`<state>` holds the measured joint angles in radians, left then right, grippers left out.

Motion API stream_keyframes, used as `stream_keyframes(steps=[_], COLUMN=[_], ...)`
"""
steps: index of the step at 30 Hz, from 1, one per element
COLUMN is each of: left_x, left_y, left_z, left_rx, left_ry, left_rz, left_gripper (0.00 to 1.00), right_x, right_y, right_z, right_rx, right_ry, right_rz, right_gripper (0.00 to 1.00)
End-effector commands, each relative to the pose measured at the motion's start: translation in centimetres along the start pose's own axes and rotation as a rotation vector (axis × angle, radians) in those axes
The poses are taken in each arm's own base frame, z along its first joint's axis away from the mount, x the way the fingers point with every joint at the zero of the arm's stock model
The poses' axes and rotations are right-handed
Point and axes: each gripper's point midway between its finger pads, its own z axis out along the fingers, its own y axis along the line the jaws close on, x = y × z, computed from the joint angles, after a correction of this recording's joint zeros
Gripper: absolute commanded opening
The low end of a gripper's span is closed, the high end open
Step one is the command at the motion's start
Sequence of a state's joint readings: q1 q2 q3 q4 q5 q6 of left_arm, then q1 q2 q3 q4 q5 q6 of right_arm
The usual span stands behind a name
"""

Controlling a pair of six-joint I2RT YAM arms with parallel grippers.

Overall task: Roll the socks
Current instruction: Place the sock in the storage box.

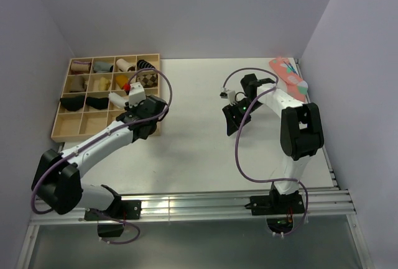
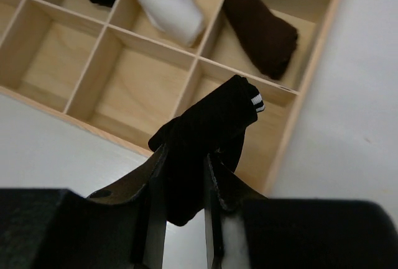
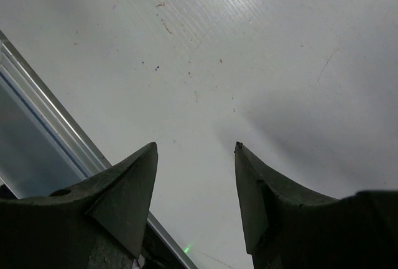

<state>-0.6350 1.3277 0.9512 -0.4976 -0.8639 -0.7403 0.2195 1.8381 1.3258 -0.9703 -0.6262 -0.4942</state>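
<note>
While the left hand grips the socks over the wooden tray, the right hand hangs spread wide above the surface.

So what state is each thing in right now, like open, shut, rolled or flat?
Wooden compartment tray: partly filled, some compartments bare.
Short black knit sock with white stripes: rolled, held over a bare tray compartment.
Left gripper: shut on the black sock.
Right gripper: open, empty.
Pink patterned sock with teal toe: unrolled, lying flat.
</note>
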Motion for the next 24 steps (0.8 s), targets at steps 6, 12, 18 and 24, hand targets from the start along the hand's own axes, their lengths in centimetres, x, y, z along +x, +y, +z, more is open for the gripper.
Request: stream_keyframes(steps=[6, 12, 18, 24], left_x=[0.1, 2.0, 4.0, 7.0], left_y=[1.4, 0.5, -1.0, -2.7], left_z=[2.9, 5.2, 7.1, 8.3], left_rx=[-0.235, -0.256, -0.223, -0.172], left_ry=[-0.023, 0.013, 0.070, 0.164], left_rz=[0.115, 0.147, 0.159, 0.153], left_gripper=[0.00, 0.00, 0.00, 0.00], right_x=[-1.6, -1.2, -0.5, -0.1], right_y=[0.3, 0.4, 0.4, 0.4], right_z=[-2.0, -1.9, -1.7, -1.7], right_rx=[0.048, 0.050, 0.055, 0.059], right_ry=[-0.071, -0.067, -0.054, -0.047], right_rz=[-0.058, -0.065, -0.071, -0.072], right_gripper=[0.60, 0.60, 0.59, 0.59])
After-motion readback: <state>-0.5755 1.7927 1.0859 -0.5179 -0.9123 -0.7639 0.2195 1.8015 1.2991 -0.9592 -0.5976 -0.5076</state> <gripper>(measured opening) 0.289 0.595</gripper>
